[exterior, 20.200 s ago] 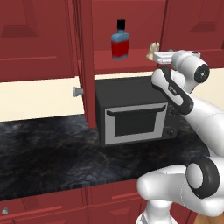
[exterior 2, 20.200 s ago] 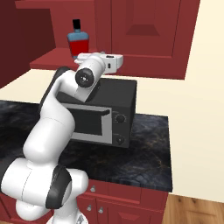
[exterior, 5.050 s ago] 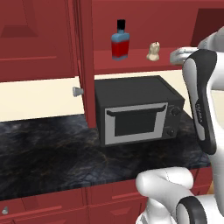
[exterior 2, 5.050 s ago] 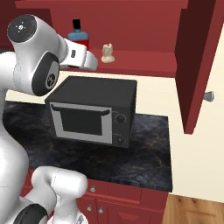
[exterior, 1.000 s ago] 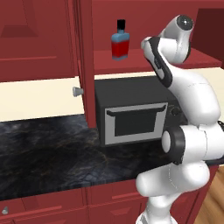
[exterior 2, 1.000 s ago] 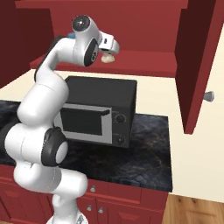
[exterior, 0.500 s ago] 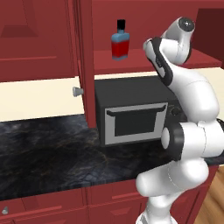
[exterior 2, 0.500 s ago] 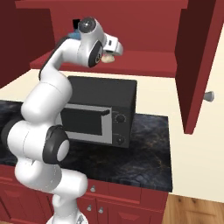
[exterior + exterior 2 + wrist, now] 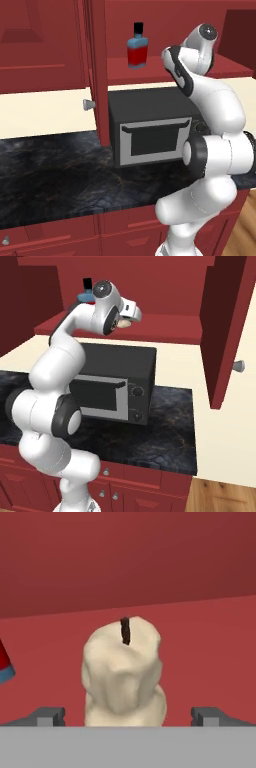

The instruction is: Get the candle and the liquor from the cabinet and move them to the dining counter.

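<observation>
Liquor (image 9: 137,46) stands on the cabinet (image 9: 150,72) shelf (door open).

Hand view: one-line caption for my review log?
Open claw straddles the lumpy cream-white wax candle standing upright on the dark red cabinet shelf, not yet gripped.

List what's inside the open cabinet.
On the cabinet's shelf: the liquor and the candle, standing between the open pincer's fingertips. The arm covers the candle from the left base camera.

This is a kitchen. A black microwave (image 9: 150,131) sits on a dark stone counter (image 9: 55,175). Red drawers (image 9: 130,491) are under the counter. A red wall cabinet (image 9: 165,326) hangs above, with its door (image 9: 97,70) open.
</observation>
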